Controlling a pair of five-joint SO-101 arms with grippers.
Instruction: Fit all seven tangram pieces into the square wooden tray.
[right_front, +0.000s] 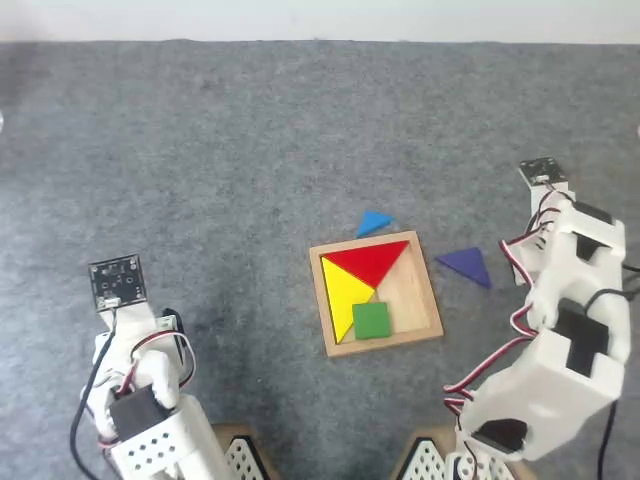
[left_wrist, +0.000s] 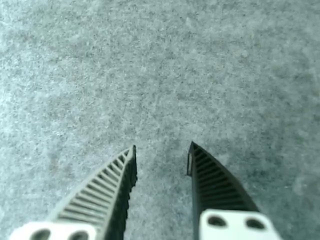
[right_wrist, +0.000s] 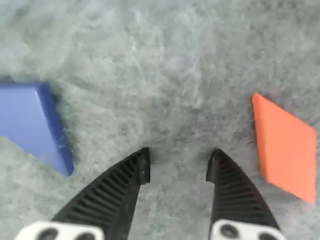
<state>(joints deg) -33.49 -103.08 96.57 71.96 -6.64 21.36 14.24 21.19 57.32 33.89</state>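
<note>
— What's the biggest thing in view?
— The grey desk (right_front: 200, 150). The left arm (right_front: 140, 400) stands at 8 o'clock from the tray and the right arm (right_front: 560, 330) at 4 o'clock.
— And the square wooden tray (right_front: 412, 300)?
— It lies mid-desk, turned slightly. Inside, the red triangle (right_front: 368, 260) fills the 12 o'clock side and the yellow triangle (right_front: 343, 292) the 9 o'clock side. The green square (right_front: 371, 320) sits at 6 o'clock, right beside the yellow. Bare wood shows at 4 o'clock.
— Any loose pieces?
— The dark blue triangle (right_front: 466, 264) lies at 2 o'clock from the tray, apart from it. The smaller light blue triangle (right_front: 374, 221) is at 12 o'clock, just beside the rim.
— The fingers?
— The left fingers (left_wrist: 110, 190) are spread over bare desk, holding nothing. The right fingers (right_wrist: 117, 190) are parted and empty too, above the desk between the dark blue triangle and an orange piece (right_wrist: 285, 147), touching neither
</note>
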